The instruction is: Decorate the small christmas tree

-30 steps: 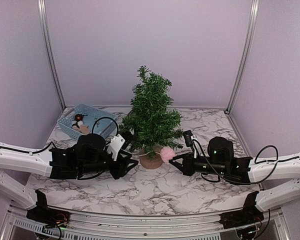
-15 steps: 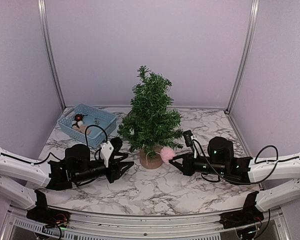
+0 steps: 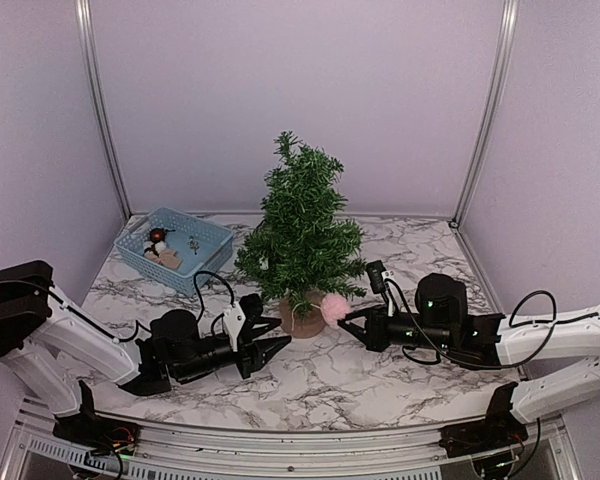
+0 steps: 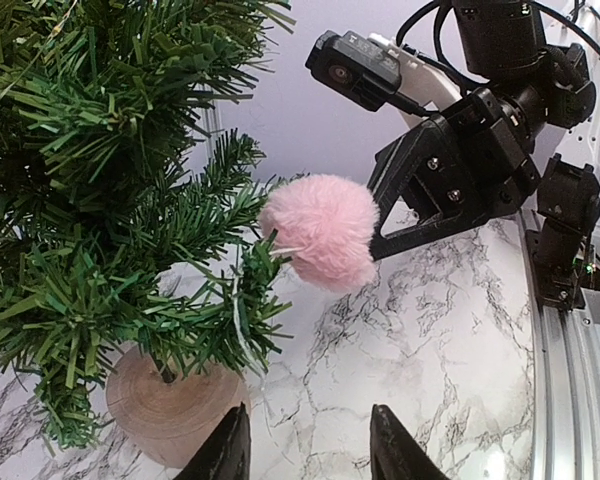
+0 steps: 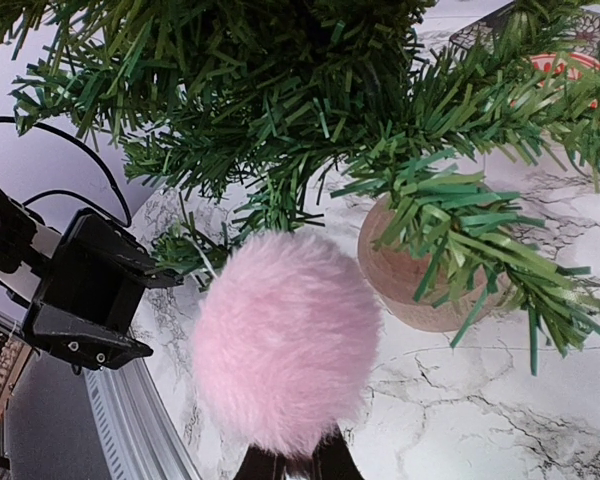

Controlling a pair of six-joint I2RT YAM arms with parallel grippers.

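The small christmas tree (image 3: 302, 230) stands mid-table on a tan stump (image 3: 302, 320). A fluffy pink pompom (image 3: 333, 308) hangs at a low right branch tip, with my right gripper (image 3: 348, 316) shut on its base. In the right wrist view the pompom (image 5: 285, 340) fills the middle above the right gripper (image 5: 295, 468), and the stump (image 5: 420, 285) lies behind it. My left gripper (image 3: 277, 346) hovers above the table just front-left of the stump, open and holding nothing. Its wrist view shows the left gripper (image 4: 310, 452), the pompom (image 4: 320, 232), green branches (image 4: 110, 180) and the stump (image 4: 170, 405).
A blue basket (image 3: 212, 262) holding small ornaments stands at the back left, behind the left arm. Metal frame posts (image 3: 100, 110) rise at the back corners. A metal rail (image 3: 280, 440) runs along the near edge.
The left arm has shifted a little, and its gripper has edged right toward the stump. The right arm and pompom have not moved.
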